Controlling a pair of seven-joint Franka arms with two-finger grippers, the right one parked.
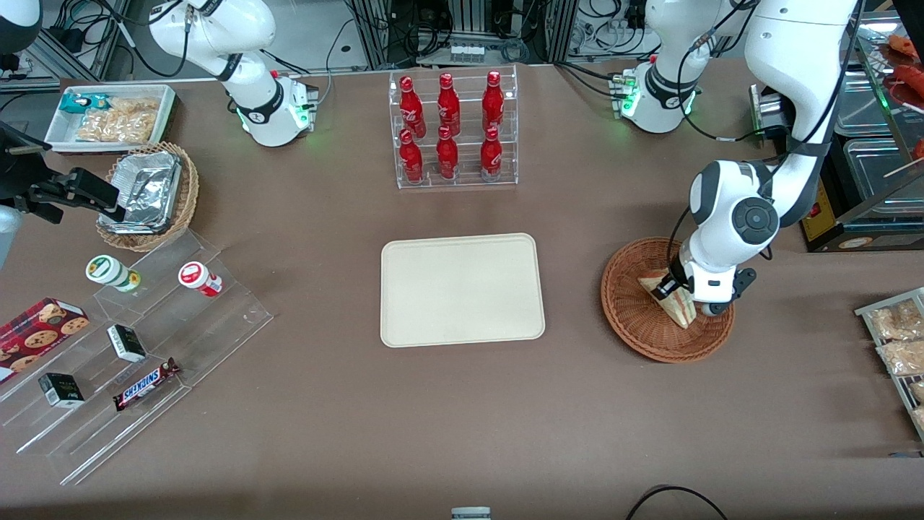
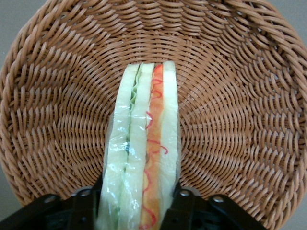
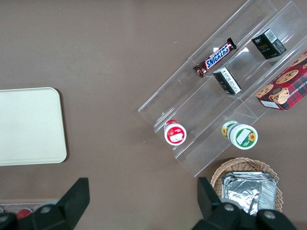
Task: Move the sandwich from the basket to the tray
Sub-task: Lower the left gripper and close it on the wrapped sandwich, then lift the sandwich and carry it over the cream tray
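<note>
The sandwich, a pale wedge with green and red filling, stands on its edge in the reddish-brown wicker basket toward the working arm's end of the table. My left gripper is down inside the basket, with one finger pressed on each bread face of the sandwich. In the left wrist view the sandwich runs out from between the fingers of the gripper over the basket's weave. The cream-beige tray lies bare at the table's middle; it also shows in the right wrist view.
A clear rack of red bottles stands farther from the camera than the tray. A stepped acrylic shelf of snacks, a tan basket with foil containers and a white snack tray lie toward the parked arm's end. Snack packets lie near the basket.
</note>
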